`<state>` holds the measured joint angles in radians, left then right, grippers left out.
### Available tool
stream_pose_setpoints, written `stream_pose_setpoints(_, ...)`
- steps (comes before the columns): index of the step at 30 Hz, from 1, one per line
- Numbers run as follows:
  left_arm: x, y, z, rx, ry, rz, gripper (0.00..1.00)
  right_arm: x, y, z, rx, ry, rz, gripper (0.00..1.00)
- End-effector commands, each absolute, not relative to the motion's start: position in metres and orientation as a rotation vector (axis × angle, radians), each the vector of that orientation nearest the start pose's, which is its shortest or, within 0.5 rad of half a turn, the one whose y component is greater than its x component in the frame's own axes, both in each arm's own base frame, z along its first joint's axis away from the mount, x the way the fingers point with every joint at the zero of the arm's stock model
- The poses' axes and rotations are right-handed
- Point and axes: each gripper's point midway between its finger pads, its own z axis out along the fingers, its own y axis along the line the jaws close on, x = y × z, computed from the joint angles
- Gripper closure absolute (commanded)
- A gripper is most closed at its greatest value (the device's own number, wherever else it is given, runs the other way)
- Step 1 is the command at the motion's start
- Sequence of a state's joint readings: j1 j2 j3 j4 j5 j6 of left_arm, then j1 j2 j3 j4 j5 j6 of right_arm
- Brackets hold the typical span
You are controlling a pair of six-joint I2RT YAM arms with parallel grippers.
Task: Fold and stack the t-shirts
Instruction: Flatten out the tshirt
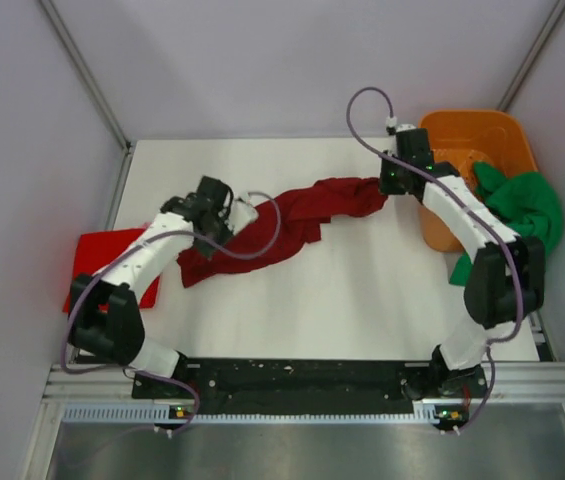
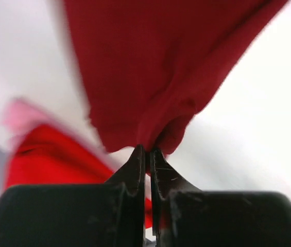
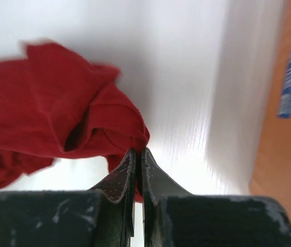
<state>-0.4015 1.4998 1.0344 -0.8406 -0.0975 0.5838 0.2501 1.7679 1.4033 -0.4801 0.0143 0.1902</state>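
The dark maroon t-shirt [image 1: 292, 222] hangs stretched between both grippers above the white table. My left gripper [image 1: 230, 215] is shut on its left end, seen in the left wrist view [image 2: 148, 150] with the cloth [image 2: 150, 67] bunched at the tips. My right gripper [image 1: 387, 185] is shut on its right end, seen in the right wrist view [image 3: 139, 152] with the cloth [image 3: 47, 113] beside it. The brighter red t-shirt [image 1: 97, 262] lies folded flat at the table's left edge, also in the left wrist view [image 2: 52, 154]. The green t-shirt [image 1: 522, 215] hangs over the basket's side.
The orange slotted basket [image 1: 462, 130] stands at the back right corner; its wall shows in the right wrist view [image 3: 284, 154]. White enclosure walls close in the table on the left, back and right. The arm bases sit on a black rail [image 1: 302, 378] at the near edge.
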Motion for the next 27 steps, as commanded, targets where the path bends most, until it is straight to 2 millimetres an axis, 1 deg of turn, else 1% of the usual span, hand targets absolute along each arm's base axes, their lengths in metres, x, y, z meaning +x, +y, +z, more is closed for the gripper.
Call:
stream_pose_setpoints(1, 0.326, -0.051, 0.209, 0.958, 2.343, 0.219, 1.00, 0.440, 0.113, 0.290, -0.073, 2.025, 0.210, 1.00)
stream_pose_setpoints(3, 0.331, -0.036, 0.251, 0.863, 2.287, 0.256, 1.00, 0.427, 0.102, 0.333, -0.060, 1.919, 0.189, 1.00)
stream_pose_setpoints(4, 0.331, -0.029, 0.269, 0.818, 2.261, 0.276, 1.00, 0.419, 0.097, 0.355, -0.056, 1.863, 0.183, 1.00)
stream_pose_setpoints(6, 0.330, -0.016, 0.304, 0.739, 2.209, 0.320, 1.00, 0.397, 0.087, 0.398, -0.052, 1.748, 0.170, 1.00)
stream_pose_setpoints(8, 0.327, -0.005, 0.337, 0.663, 2.147, 0.369, 1.00, 0.374, 0.080, 0.435, -0.057, 1.642, 0.169, 1.00)
stream_pose_setpoints(12, 0.317, 0.028, 0.408, 0.460, 2.003, 0.504, 1.00, 0.326, 0.068, 0.488, -0.075, 1.468, 0.171, 1.00)
stream_pose_setpoints(14, 0.309, 0.043, 0.440, 0.374, 1.928, 0.556, 1.00, 0.303, 0.061, 0.512, -0.078, 1.388, 0.165, 1.00)
stream_pose_setpoints(16, 0.302, 0.051, 0.464, 0.327, 1.869, 0.585, 1.00, 0.283, 0.057, 0.530, -0.076, 1.328, 0.171, 1.00)
stream_pose_setpoints(18, 0.294, 0.052, 0.482, 0.316, 1.827, 0.590, 1.00, 0.266, 0.054, 0.541, -0.076, 1.285, 0.180, 1.00)
stream_pose_setpoints(20, 0.287, 0.052, 0.491, 0.313, 1.808, 0.586, 1.00, 0.249, 0.053, 0.550, -0.087, 1.246, 0.197, 1.00)
stream_pose_setpoints(23, 0.273, 0.055, 0.502, 0.296, 1.795, 0.598, 1.00, 0.228, 0.059, 0.557, -0.136, 1.203, 0.234, 1.00)
stream_pose_setpoints(25, 0.267, 0.058, 0.506, 0.287, 1.790, 0.611, 1.00, 0.215, 0.068, 0.560, -0.202, 1.174, 0.277, 1.00)
stream_pose_setpoints(27, 0.264, 0.059, 0.506, 0.283, 1.794, 0.618, 1.00, 0.207, 0.074, 0.562, -0.235, 1.158, 0.304, 1.00)
